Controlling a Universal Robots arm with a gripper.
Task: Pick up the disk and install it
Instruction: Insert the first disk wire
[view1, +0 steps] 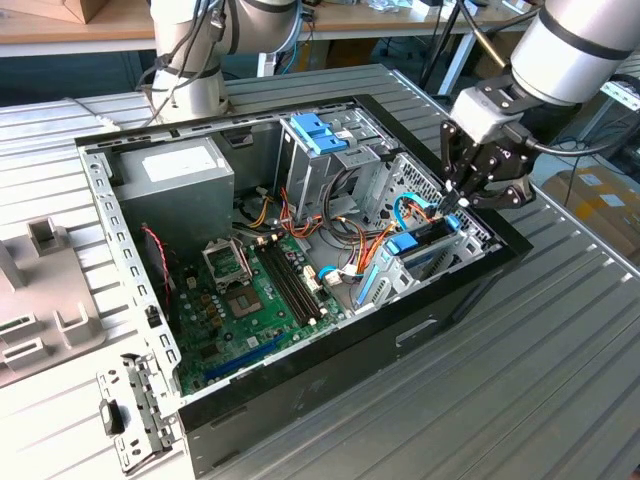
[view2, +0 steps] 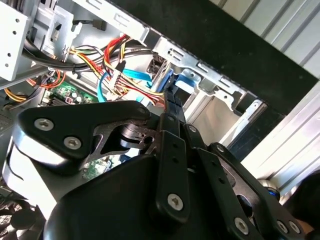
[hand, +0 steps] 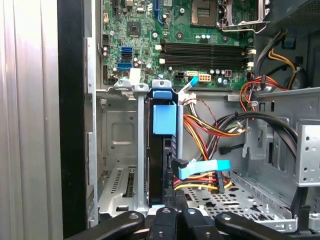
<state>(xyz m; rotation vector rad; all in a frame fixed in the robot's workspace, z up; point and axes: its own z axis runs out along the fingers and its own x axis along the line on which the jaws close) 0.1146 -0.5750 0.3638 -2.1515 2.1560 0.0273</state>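
Note:
The disk (hand: 163, 125) stands on edge in a slot of the metal drive bay (hand: 117, 150) at the front corner of the open computer case (view1: 300, 370). Its dark body and blue end tab (view1: 403, 243) show between the bay walls. My gripper (view1: 455, 200) hangs over the bay at the exterior view's right. The black fingers (hand: 172, 202) are pressed together, narrower than the disk. Their tips meet the disk's near blue end (view2: 166, 80), and nothing is held between them.
Red, yellow and black cables (hand: 210, 125) and a blue ribbon connector (hand: 205, 169) lie beside the bay. The motherboard (view1: 250, 290), power supply (view1: 175, 175) and tall grey cage with a light blue bracket (view1: 318, 133) fill the case. A loose metal bracket (view1: 135, 420) lies on the table.

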